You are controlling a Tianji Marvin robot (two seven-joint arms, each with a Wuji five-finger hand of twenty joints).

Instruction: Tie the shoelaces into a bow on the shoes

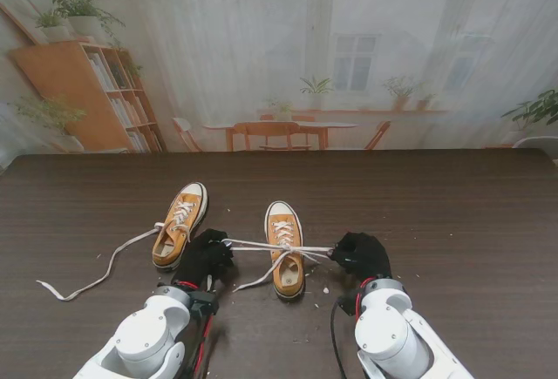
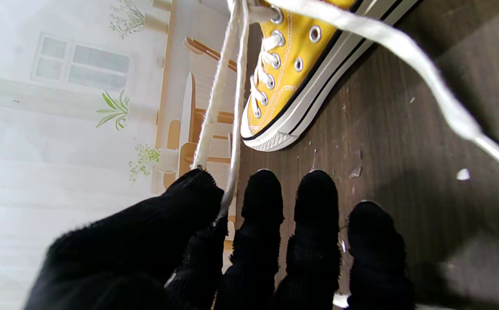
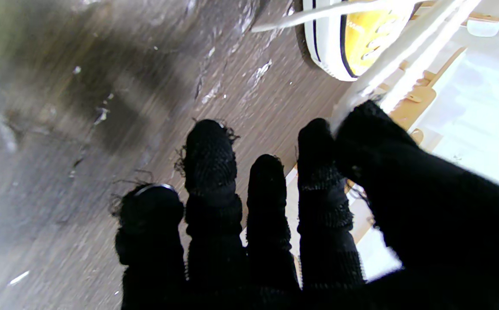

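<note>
left hand point(image 1: 205, 257): white lace point(image 2: 219, 90) is pinched between thumb and forefinger, drawn taut | right hand point(image 1: 360, 254): other lace loop point(image 3: 400, 56) is pinched likewise | right shoe point(image 1: 285, 249): set between both hands on the table point(image 1: 453, 213) | left shoe point(image 1: 180, 224): just beyond the left hand, its lace point(image 1: 96, 276) trailed loose leftward

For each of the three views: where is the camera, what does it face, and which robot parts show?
Stand: above the shoulders, facing down at two yellow shoes; both arms show.
Left wrist: along the left hand, facing the right shoe and its lace loop.
Right wrist: along the right hand, same shoe's toe, laces blurred.
Shared: the right shoe appears in all three.
</note>
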